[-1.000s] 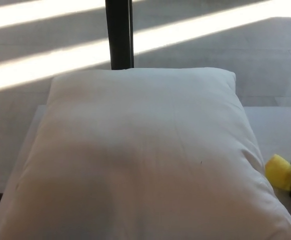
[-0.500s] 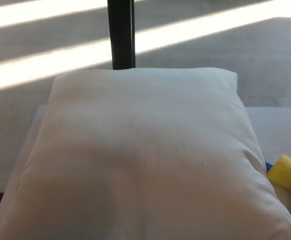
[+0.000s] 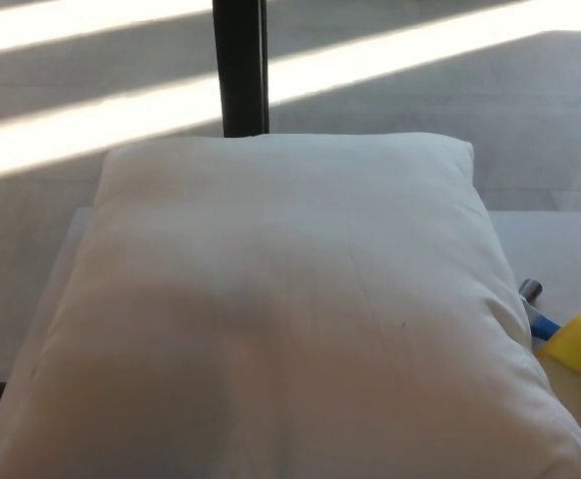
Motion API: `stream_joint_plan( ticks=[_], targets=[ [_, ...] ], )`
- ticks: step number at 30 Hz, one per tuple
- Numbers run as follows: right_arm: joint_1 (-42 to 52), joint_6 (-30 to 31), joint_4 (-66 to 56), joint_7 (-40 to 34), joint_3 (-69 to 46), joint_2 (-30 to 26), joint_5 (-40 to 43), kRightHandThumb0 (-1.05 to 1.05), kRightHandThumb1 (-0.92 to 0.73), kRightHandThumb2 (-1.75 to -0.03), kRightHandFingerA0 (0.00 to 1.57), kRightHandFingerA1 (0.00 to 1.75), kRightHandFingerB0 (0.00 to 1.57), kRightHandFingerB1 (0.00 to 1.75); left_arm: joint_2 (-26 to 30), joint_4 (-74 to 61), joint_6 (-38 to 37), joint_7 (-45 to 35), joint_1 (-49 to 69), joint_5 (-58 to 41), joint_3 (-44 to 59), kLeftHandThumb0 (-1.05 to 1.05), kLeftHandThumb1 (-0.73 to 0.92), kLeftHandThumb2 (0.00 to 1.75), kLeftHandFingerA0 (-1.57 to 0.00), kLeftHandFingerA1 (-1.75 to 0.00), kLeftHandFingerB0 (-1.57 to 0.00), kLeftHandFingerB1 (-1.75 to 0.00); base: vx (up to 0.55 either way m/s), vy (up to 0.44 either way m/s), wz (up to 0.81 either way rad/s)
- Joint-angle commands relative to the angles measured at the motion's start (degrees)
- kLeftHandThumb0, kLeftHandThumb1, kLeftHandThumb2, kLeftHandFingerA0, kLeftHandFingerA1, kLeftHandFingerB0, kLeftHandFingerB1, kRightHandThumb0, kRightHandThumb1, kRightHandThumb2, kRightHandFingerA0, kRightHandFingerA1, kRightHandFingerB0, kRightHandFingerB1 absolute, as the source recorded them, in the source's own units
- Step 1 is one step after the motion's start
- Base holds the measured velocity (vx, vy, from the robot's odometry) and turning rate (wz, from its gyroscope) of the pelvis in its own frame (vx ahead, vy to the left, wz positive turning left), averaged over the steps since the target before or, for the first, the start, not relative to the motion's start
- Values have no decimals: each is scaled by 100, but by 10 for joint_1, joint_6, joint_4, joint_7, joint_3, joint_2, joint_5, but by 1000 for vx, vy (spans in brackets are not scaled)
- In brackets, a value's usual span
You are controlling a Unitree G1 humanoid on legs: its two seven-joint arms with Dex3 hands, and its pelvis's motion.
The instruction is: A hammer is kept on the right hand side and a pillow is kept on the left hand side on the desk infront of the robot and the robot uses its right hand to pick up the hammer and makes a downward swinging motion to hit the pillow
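A large white pillow [image 3: 281,309] fills most of the head view and lies on a white desk [image 3: 560,254]. At the right edge, just past the pillow's side, part of the hammer [image 3: 580,341] shows: a short blue and silver piece with the yellow fingertip of my right gripper beside it. The rest of the hammer runs out of the picture. Of my hands, only that fingertip shows in this frame.
A dark upright post [image 3: 241,65] stands behind the pillow's far edge. Beyond the desk lies a grey floor [image 3: 420,100] crossed by bright bands of sunlight. A bare strip of desk shows to the right of the pillow.
The yellow fingertip of my right gripper has slid right and slightly up along the edge, uncovering a blue and silver piece. The dark shape beside it earlier is gone from view.
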Motion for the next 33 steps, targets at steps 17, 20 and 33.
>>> stream_joint_plan(
  ticks=[17, 20, 33],
  targets=[
    [-20, 224, -157, 259, -393, 81, 407, -20, -60, -114, 101, 175, 70, 171, 14, -3, -4, -1, 20, -9, 11, -59, 75, 62, -67, -57, -60, -50, 0, 0, 0],
    [-23, 232, -198, 278, -391, 84, 408, -20, -58, -121, 101, 175, 71, 175, 14, 0, -2, 2, 18, -9, 12, -60, 74, 62, -69, -57, -61, -50, 0, 0, 0],
    [-57, 336, -343, 303, -455, 122, 484, -24, -66, -114, 92, 175, 62, 175, 11, -5, -5, 5, 29, -7, 10, -60, 76, 62, -69, -58, -61, -49, 0, 0, 0]
  ],
)
